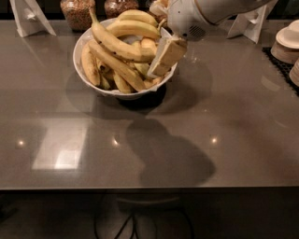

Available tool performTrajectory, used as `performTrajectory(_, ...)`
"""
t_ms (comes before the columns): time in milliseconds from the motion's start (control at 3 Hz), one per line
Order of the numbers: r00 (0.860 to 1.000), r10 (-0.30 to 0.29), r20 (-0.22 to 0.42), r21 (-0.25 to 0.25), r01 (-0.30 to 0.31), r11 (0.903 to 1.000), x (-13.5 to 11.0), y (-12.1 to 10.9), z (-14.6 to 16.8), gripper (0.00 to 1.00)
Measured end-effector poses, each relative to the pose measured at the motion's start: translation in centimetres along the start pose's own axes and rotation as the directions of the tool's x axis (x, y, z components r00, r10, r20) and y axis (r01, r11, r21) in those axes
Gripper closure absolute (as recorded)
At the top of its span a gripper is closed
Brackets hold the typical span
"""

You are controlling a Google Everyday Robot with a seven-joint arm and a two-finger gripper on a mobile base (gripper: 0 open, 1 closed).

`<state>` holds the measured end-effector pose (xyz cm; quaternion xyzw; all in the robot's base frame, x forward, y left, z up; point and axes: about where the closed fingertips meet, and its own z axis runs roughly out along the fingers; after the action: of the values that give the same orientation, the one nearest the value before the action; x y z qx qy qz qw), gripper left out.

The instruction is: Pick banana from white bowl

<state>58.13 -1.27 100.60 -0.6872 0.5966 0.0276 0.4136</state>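
Camera view, showing the pick at its approach stage. The gripper [158,69] hung at the end of the white arm [205,14], lowered over the right side of the white bowl [79,65] but still above the fruit. Whether it was open or closed could not be told, and nothing could be seen held in it. The banana [119,45] lay on top of the heap in the bowl, unlifted; its near end lay beneath the gripper. By this evidence the reach was largely done, while grasp, lift and withdrawal from the bowl remained.

The banana was the longest fruit, strongly curved and yellow. Its thin, dark-tipped stem rose past the far left rim. It crossed diagonally over several other bananas [117,70], and so looked free to be lifted from above.

The bowl stood on a grey table [196,140].
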Motion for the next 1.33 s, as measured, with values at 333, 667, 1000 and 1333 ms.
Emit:
performTrajectory(333,0.999,-0.034,-0.002,-0.017,0.034,0.9993,0.1,-0.9,2.2,0.29)
performTrajectory(667,0.998,-0.059,-0.011,-0.037,0.059,0.9976,0.3,-1.4,3.8,0.33)
performTrajectory(1000,0.997,-0.066,-0.025,-0.07,0.064,0.9955,0.8,-1.1,5.4,0.34)
performTrajectory(1333,0.997,-0.077,-0.027,-0.108,0.074,0.9914,0.5,-0.1,6.6,0.35)
